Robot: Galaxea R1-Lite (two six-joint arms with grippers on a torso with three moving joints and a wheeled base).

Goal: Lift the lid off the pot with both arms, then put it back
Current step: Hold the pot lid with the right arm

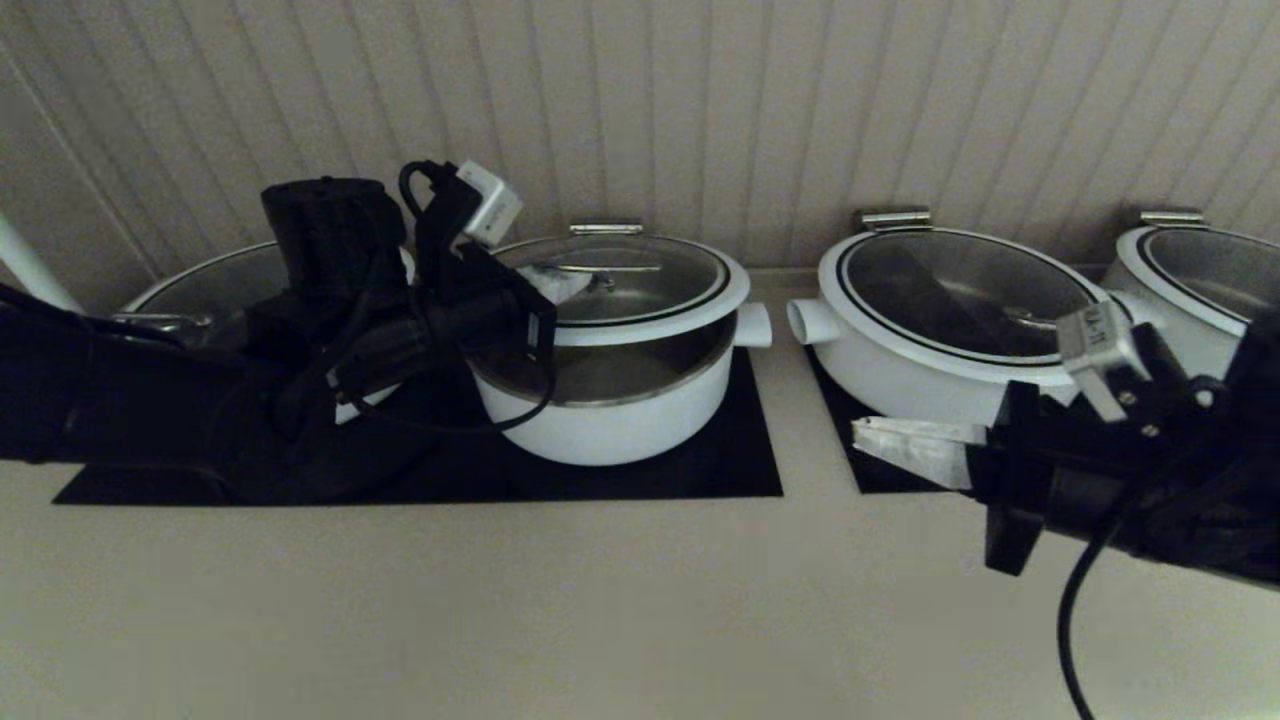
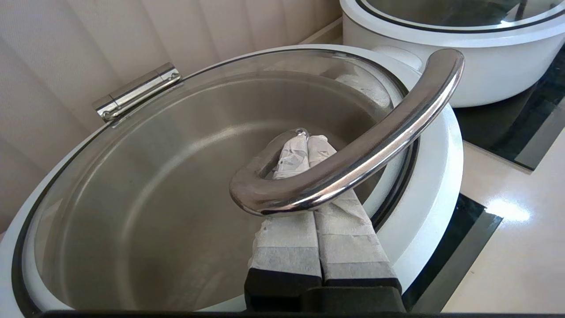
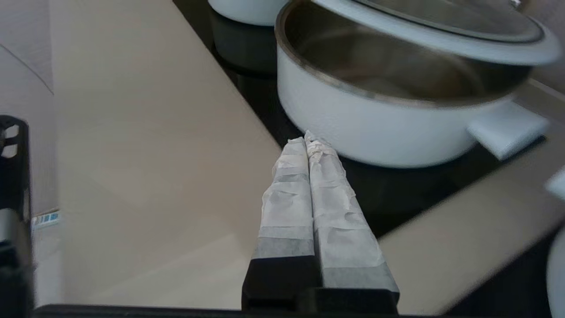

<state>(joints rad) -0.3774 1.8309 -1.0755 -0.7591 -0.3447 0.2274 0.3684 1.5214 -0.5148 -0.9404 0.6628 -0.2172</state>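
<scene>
The lid [image 1: 640, 275], glass with a white rim and black ring, is raised above the white pot [image 1: 600, 425], with a gap at its front edge showing the steel inside. My left gripper [image 1: 565, 283] is shut. In the left wrist view its fingertips [image 2: 306, 139] lie together under the curved steel handle [image 2: 366, 145], which rests across them, with nothing between them. My right gripper [image 1: 868, 437] is shut and empty, hovering low to the right of the pot. In the right wrist view it [image 3: 306, 141] points at the pot wall [image 3: 366, 119] below the raised lid [image 3: 441, 39].
A wider white pot with lid [image 1: 940, 330] stands right of the task pot, another [image 1: 1200, 270] at far right, and one [image 1: 190, 290] behind my left arm. All sit on black cooktop panels [image 1: 700, 470] by a panelled wall. The beige counter [image 1: 600, 600] lies in front.
</scene>
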